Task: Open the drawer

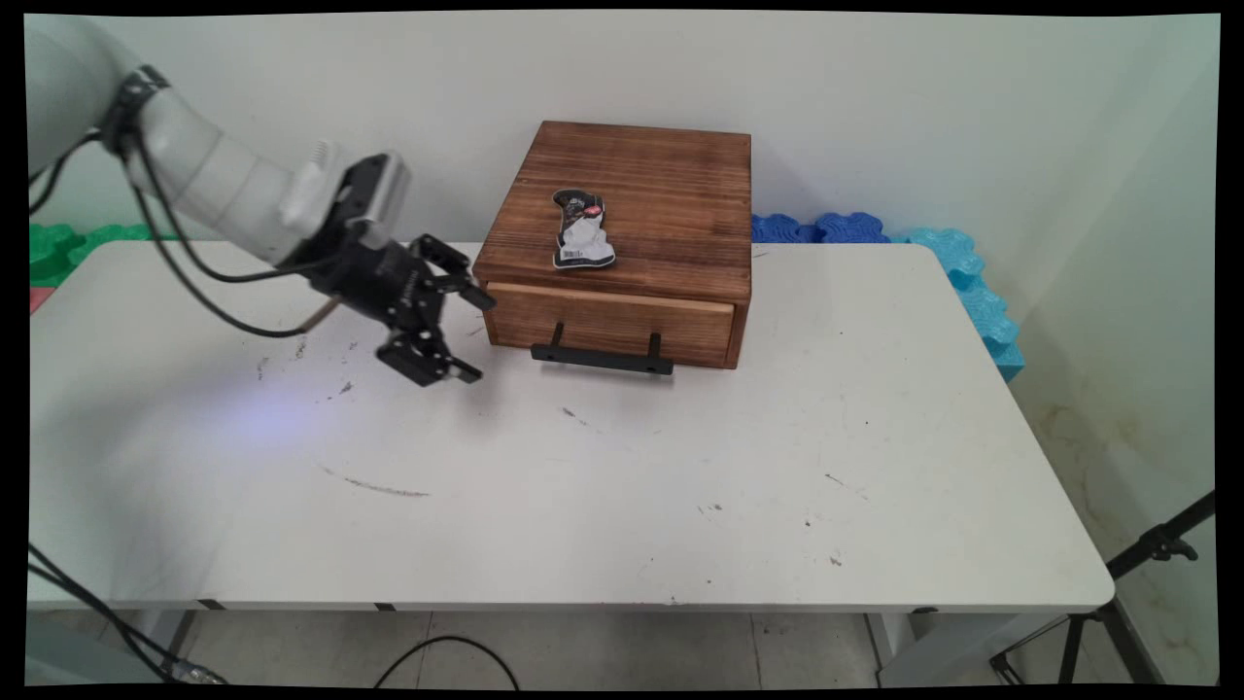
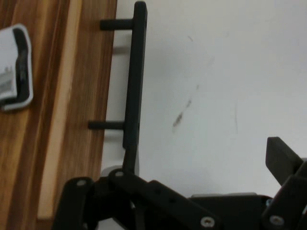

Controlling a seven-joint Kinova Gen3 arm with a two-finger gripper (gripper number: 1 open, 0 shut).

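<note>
Even, soft light from overhead fills the room, and my pincer (image 1: 476, 335) throws only a faint, diffuse shadow on the white table (image 1: 680, 486) just beneath itself. To its right the wooden drawer box (image 1: 632, 224) lies evenly lit with no glare, its black handle (image 1: 603, 358) casting a thin shadow. From my hand camera the handle close ahead looks slightly soft, and my own linkage is dark and underlit.

The white arm reaches in from the upper left, sloping down toward the right, black cables hanging from it in loops. Its wrist is tilted, so the black gripper (image 1: 473, 333) points mostly downward, leaning to the right. Its two fingers (image 1: 457, 369) stand wide apart, one above the other, with nothing between them.
</note>
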